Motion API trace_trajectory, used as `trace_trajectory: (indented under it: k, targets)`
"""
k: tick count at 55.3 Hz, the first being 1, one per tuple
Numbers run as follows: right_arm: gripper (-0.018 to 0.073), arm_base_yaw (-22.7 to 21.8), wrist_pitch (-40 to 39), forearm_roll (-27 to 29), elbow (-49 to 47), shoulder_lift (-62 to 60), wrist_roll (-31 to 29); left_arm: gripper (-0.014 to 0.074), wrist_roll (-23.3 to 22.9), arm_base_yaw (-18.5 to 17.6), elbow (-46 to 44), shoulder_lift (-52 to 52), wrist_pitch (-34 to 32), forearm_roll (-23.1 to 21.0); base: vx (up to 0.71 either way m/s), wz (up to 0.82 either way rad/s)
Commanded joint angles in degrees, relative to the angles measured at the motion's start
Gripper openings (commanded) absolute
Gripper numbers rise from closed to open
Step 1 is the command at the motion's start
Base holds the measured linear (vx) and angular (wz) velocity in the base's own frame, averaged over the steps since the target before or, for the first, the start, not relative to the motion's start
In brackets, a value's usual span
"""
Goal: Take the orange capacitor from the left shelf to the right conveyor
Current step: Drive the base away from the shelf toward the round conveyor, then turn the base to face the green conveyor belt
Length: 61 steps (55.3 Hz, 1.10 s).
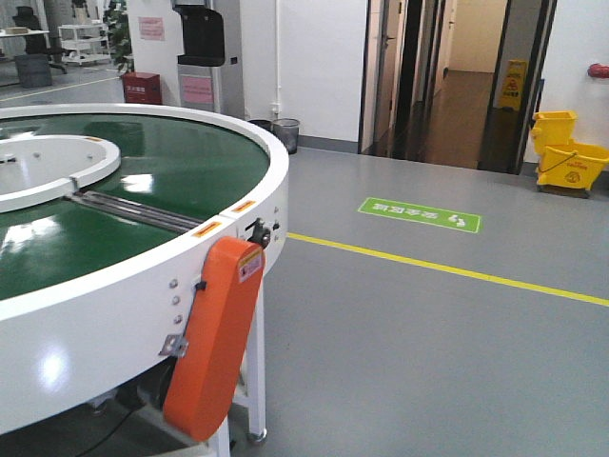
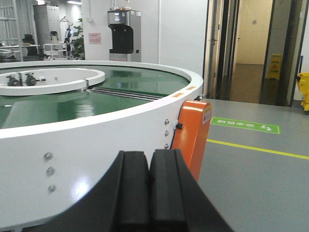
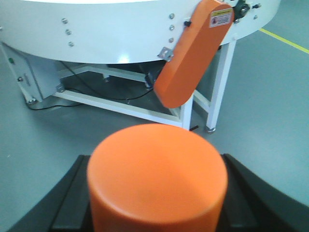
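Orange capacitor clamped in right gripper, low beside conveyor, below its rim. Looks rigid, smooth-skinned, likely slippery; sidewall grip suits. Left gripper closed, empty, facing conveyor wall.

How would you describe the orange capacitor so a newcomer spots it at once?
In the right wrist view, look below the big white-rimmed round conveyor. Nearest the camera, the right gripper clamps the orange capacitor between black fingers. It is a squat, flat-topped cylinder, unlike the long flat orange guard panel on the conveyor's side.
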Motion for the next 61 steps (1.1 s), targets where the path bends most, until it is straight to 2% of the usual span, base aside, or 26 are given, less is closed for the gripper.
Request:
trace_trajectory:
  k: [1,31,61]
  targets:
    - [0.0317,0.1,-4.5,0.2,-1.8,0.5,-0.6,-0.0006,0.1,-0.3,1.9,-0.7,-4.7,-0.3,0.41,-0.15]
    - [0.0317,0.1,-4.5,0.2,-1.8,0.5,-0.6,-0.0006,0.1,-0.3,1.9,-0.7,-4.7,-0.3,0.4,0.0]
    - [0.0317,0.1,-4.5,0.2,-1.8,0.5,-0.6,-0.0006,0.1,-0.3,1.9,-0.7,-4.7,-0.3,0.34,0.33]
